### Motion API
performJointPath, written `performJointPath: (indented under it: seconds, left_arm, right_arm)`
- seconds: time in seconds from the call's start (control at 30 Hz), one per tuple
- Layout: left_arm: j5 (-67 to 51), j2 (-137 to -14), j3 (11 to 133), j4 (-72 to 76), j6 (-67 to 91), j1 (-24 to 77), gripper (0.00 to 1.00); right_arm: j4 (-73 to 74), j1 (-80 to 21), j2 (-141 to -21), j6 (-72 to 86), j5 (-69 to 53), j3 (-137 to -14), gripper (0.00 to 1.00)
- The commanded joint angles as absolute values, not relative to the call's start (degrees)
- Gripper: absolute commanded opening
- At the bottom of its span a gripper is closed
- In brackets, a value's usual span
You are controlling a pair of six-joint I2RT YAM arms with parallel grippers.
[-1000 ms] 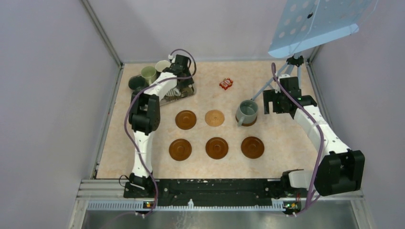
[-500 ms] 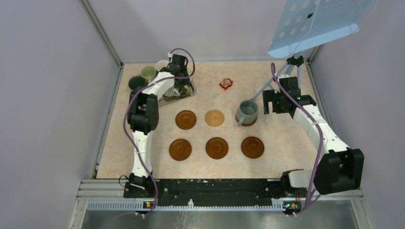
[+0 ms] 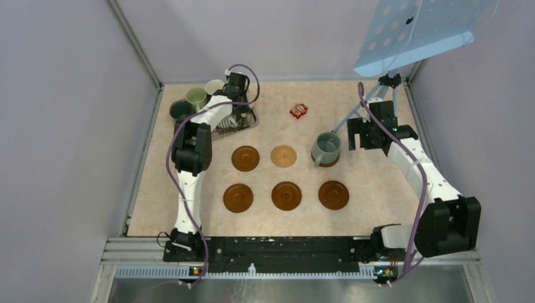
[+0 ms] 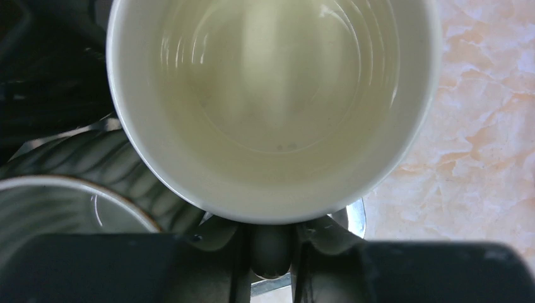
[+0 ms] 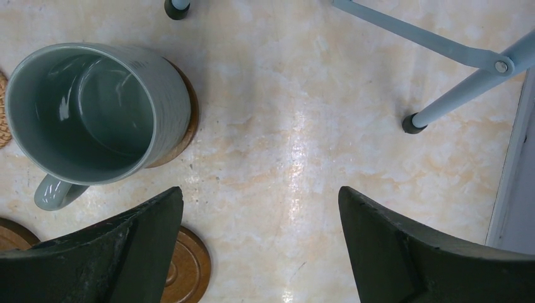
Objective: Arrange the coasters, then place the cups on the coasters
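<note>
Standing at the near edge, I see three dark coasters [image 3: 286, 196] in a row at lower centre, all bare. Behind them runs a second row: a dark one, the tan coaster [image 3: 284, 156], and a third carrying the grey-blue cup [image 3: 326, 149], its handle turned towards the near row. The discs look laid out and one cup of six is home, so I judge the job to be on its second cup. The right pincer [image 5: 260, 196] hangs just right of that grey-blue cup, jaws spread wide with nothing between them.

Further back, at the upper left of the frame, the left pincer [image 4: 271, 252] is down in the metal tray [image 3: 251, 122] at a white-lined cup [image 4: 271, 95]. In the wrist view its fingers sit tight on either side of the handle, so I take it as gripped, though that part of the view is dark. A ribbed grey cup [image 4: 107, 164] crowds it on the left, so the lift wants to go straight up before swinging towards a bare coaster. Three more cups [image 3: 196, 96] stand in the tray's left part. A red packet [image 3: 298, 111] lies at upper centre, off the likely route, and tripod legs [image 5: 441, 47] stand to the right.
</note>
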State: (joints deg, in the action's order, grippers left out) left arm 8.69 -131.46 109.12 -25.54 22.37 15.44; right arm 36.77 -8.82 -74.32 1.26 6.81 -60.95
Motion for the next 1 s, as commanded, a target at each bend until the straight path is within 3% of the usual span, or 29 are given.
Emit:
performJointPath:
  seconds: [0.0,0.13,0.47,0.97]
  left_arm:
    - [10.20,-132.04,111.79,-23.91,20.64,15.12,0.18]
    - [9.69,-130.69,112.08,-22.60,19.31,15.25,0.00]
    - [6.67,-120.50,105.76,-12.91,11.26,17.64,0.00]
    - [7.28,-91.61,76.32,2.68,1.98,31.30,0.00]
  right_arm:
    - [35.59,-8.24,-74.09,1.38,7.12,-63.85,0.91]
    - [35.53,-8.23,-73.92,1.36,6.97,-63.43,0.91]
    - [34.58,-8.25,-74.00,1.60,5.92,-63.25,0.91]
    - [34.71,-8.24,-71.20,1.77,7.11,-61.19,0.90]
